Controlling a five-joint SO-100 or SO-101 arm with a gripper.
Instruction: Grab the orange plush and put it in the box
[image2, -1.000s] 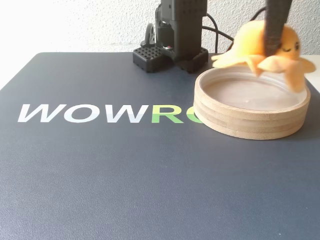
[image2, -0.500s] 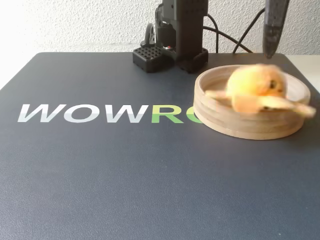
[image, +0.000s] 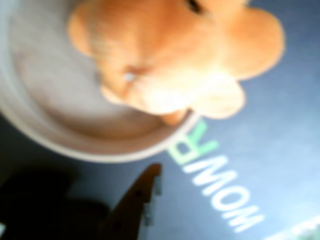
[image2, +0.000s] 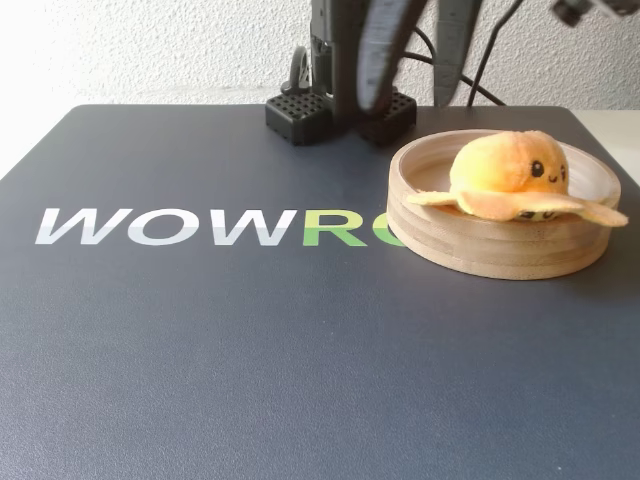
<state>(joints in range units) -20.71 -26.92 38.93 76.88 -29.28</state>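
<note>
The orange plush (image2: 510, 172) lies in the box (image2: 500, 250), the round light-wood tray at the right of the mat. Its pale tentacles hang over the rim. In the wrist view, which is blurred, the plush (image: 170, 55) fills the top, over the tray's rim (image: 60, 140). My gripper (image: 95, 182) is at the bottom of the wrist view, clear of the plush and holding nothing. Its dark jaws stand apart. In the fixed view the arm (image2: 375, 50) is a dark blur raised behind the tray.
The tray stands on a dark mat (image2: 200, 340) with white and green WOWRO lettering (image2: 190, 226). The arm's black base (image2: 335, 112) sits at the mat's far edge, with cables behind it. A white wall is at the back.
</note>
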